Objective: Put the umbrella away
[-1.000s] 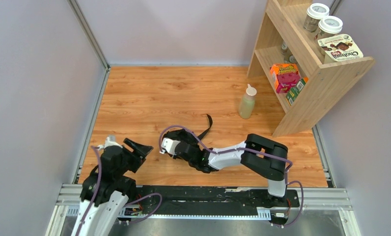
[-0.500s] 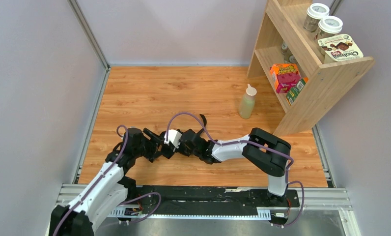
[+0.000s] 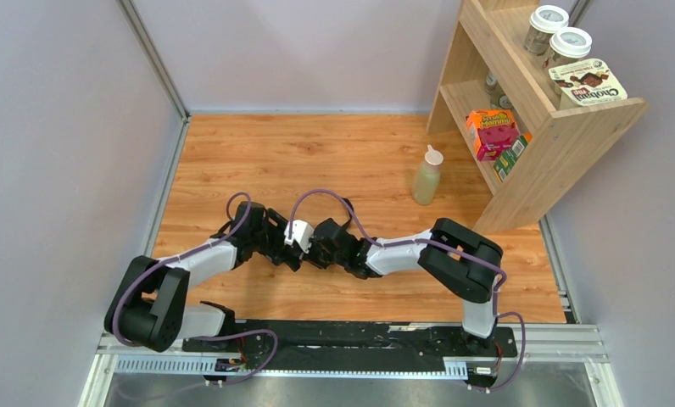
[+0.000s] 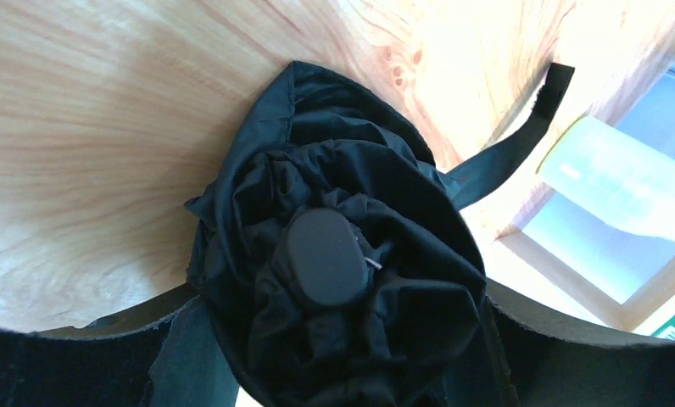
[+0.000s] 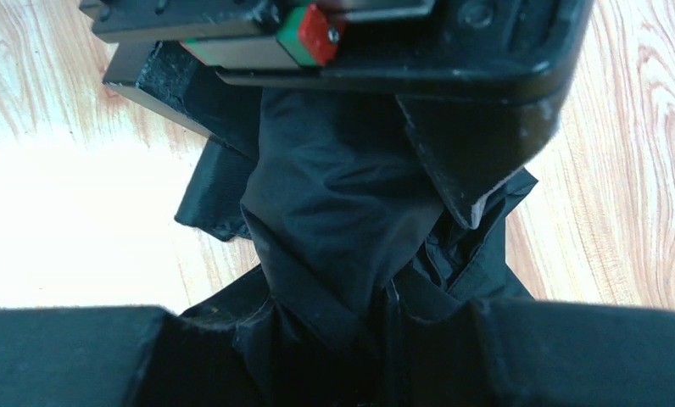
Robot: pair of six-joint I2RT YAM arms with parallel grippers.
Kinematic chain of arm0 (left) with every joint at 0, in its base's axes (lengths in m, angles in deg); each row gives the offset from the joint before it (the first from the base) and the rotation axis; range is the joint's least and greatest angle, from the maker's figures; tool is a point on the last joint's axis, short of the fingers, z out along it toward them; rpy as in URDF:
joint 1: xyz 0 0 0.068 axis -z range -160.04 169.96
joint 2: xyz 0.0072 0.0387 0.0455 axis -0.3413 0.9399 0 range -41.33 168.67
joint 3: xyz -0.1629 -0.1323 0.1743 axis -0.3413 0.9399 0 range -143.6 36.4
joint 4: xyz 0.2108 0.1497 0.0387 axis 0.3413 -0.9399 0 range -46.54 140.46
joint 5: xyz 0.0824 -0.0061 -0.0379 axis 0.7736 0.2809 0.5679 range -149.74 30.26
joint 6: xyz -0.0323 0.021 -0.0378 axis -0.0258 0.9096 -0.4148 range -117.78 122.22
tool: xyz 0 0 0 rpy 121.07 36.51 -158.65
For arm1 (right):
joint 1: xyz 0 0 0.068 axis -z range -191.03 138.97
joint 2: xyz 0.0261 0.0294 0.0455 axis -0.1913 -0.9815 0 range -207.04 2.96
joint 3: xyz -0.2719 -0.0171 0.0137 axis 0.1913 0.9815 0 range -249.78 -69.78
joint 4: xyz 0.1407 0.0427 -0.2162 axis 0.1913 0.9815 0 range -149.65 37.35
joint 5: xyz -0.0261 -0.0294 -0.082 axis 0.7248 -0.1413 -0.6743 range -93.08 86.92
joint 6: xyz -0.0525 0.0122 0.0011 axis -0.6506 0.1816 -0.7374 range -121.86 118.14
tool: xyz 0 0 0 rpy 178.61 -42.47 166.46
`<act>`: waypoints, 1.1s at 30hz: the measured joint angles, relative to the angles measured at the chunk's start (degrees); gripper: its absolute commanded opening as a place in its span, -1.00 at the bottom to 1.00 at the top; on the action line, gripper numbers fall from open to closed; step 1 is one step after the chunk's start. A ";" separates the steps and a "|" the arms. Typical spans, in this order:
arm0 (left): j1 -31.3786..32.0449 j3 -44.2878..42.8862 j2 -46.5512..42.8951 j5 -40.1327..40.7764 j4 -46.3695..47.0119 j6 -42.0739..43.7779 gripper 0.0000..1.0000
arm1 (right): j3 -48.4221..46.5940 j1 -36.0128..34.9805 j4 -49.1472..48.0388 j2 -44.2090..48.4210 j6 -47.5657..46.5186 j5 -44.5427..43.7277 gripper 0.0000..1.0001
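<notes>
The black folded umbrella (image 4: 334, 254) lies low over the wooden floor between my two grippers. In the top view only its strap (image 3: 348, 209) shows clearly; the grippers cover the rest. My left gripper (image 3: 276, 244) faces the capped end (image 4: 321, 259), and the bunched fabric fills the gap between its fingers (image 4: 338, 373). My right gripper (image 3: 317, 246) is shut on the umbrella's fabric (image 5: 351, 203) from the other side (image 5: 368, 365). The left gripper's body (image 5: 343, 34) shows at the top of the right wrist view, with one finger (image 5: 474, 161) on the fabric.
A pale green squeeze bottle (image 3: 426, 176) stands on the floor right of centre and also shows in the left wrist view (image 4: 622, 182). A wooden shelf unit (image 3: 563, 136) with boxes and jars stands at the back right. Grey walls close in both sides.
My left arm has swung out from the near left and reached the umbrella's end, its fingers now round the fabric. My right gripper has kept the umbrella about where it was.
</notes>
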 measured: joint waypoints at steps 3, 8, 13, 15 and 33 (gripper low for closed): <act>0.57 -1.51 3.67 -0.24 0.48 0.26 -0.07 | -0.35 0.42 0.44 0.02 0.33 0.13 -1.00; 0.76 -2.67 8.44 -1.38 2.49 -1.95 -0.80 | -0.94 1.42 2.23 0.13 0.63 -0.72 -1.00; 1.57 -3.08 9.18 -0.61 2.73 -4.87 -1.00 | -1.62 2.03 3.89 0.24 0.79 -0.87 -0.46; 2.03 -3.34 9.07 0.33 2.27 -4.72 -1.00 | -2.12 2.49 4.87 0.35 1.36 -0.09 -0.05; 5.07 -7.93 7.52 2.49 -7.96 2.51 -1.00 | -5.03 4.70 28.68 12.79 28.22 6.82 0.89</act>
